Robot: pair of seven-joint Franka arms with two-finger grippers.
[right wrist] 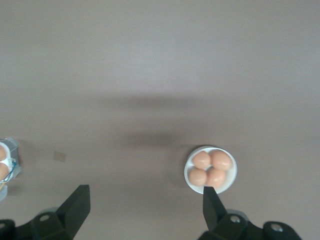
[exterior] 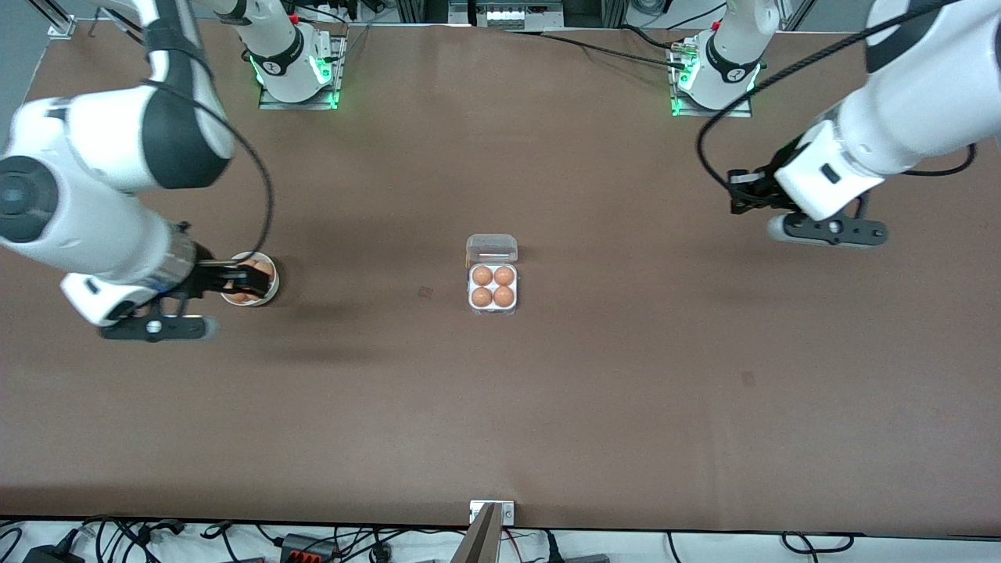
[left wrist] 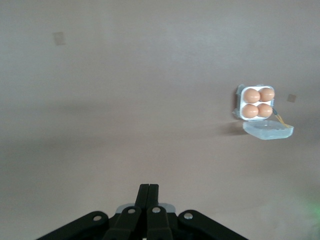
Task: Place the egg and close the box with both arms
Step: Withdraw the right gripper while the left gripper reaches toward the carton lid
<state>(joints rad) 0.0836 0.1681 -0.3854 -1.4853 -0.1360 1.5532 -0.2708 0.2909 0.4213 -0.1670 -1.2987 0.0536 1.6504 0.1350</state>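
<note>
The box [exterior: 493, 310] sits mid-table with its clear lid [exterior: 492, 249] swung open on the side toward the robots' bases. Several brown eggs [exterior: 482, 275] fill its cells. In the left wrist view the box [left wrist: 239, 105] and lid [left wrist: 268, 131] lie well away from the gripper. My left gripper [exterior: 739, 191] [left wrist: 149, 186] hangs shut and empty over bare table toward the left arm's end. Toward the right arm's end, my right gripper [exterior: 242, 280] [right wrist: 145, 190] stands open and empty above a white bowl [exterior: 274, 283] [right wrist: 232, 172] holding several eggs [right wrist: 202, 161].
Two small dark patches [exterior: 425, 292] [exterior: 748, 379] mark the brown table. A metal bracket [exterior: 491, 512] sits at the edge nearest the front camera, with cables running below it. The arm bases [exterior: 297, 70] [exterior: 715, 74] stand along the edge farthest from that camera.
</note>
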